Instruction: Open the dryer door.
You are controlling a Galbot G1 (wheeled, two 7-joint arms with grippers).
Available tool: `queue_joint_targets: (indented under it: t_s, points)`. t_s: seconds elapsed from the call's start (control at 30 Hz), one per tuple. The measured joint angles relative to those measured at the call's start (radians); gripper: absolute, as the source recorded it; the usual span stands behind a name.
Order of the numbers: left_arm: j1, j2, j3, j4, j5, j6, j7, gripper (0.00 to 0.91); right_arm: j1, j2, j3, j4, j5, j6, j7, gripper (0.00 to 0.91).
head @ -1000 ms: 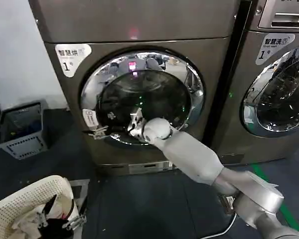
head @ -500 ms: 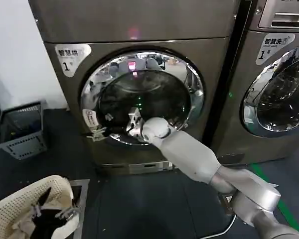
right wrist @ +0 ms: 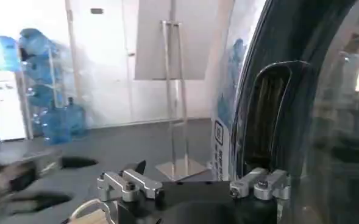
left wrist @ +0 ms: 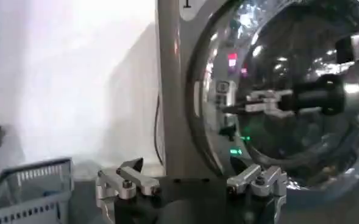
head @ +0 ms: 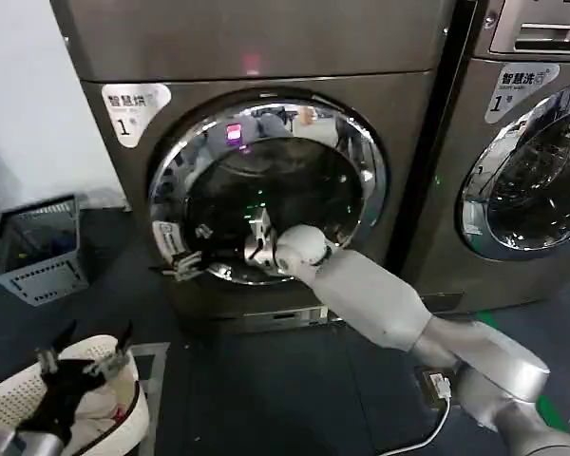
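Dryer door [head: 266,185] sat on the front of the bronze-grey dryer [head: 256,57], left of centre in the head view: chrome ring, dark tinted glass, reflections all over it. Its left edge stood slightly off the machine front, so it looked cracked open, hinged on the right. Right gripper [head: 185,263] was at the door's lower-left rim, arm reaching in from lower right across the glass; fingers spread, one finger [right wrist: 129,184] on each side of the door edge in the right wrist view, not clenched on anything I could confirm. Same view showed the dark door edge [right wrist: 270,122] right beside the fingers. Left gripper [head: 76,366] was parked low at the bottom-left of the head view, above a white perforated basket [head: 19,404], fingers released and holding nothing; in its wrist view the left gripper [left wrist: 191,182] faced the dryer from the side with the right gripper [left wrist: 252,105] seen at the door. Floor [head: 247,380] was dark, with a green strip [head: 546,408] at lower right and a white cable [head: 427,432] near the arm base. White wall [head: 28,95] to the left. Count: two machines, the dryer plus a second machine [head: 522,152] to its right with its own chrome-ringed door; two round doors; two baskets, the white one and a grey crate [head: 33,247] by the wall; one numbered label on each machine front. Right wrist view also caught several blue water jugs [right wrist: 45,91] and a metal stand [right wrist: 176,91] in the room behind.
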Motion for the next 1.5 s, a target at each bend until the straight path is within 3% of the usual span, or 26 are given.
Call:
queue_joint_targets:
  t_s: [0.37, 0.8, 1.27, 1.5]
  points:
    - [-0.101, 0.113, -0.034, 0.094, -0.062, 0.002, -0.025, 0.907, -0.002, -0.114, -0.03, 0.164, 0.071, -0.001, -0.074, 0.907]
    - [-0.155, 0.207, -0.02, 0.173, -0.095, -0.06, 0.013, 0.907, -0.05, -0.259, -0.04, 0.337, 0.077, 0.008, -0.148, 0.907]
    - [-0.207, 0.302, 0.083, 0.232, -0.096, -0.096, 0.042, 0.907, -0.105, -0.446, -0.042, 0.481, 0.089, 0.103, -0.304, 0.907]
    - [-0.21, 0.355, 0.125, 0.231, -0.12, -0.16, 0.112, 0.907, -0.137, -0.523, -0.025, 0.506, 0.091, 0.14, -0.425, 0.907]
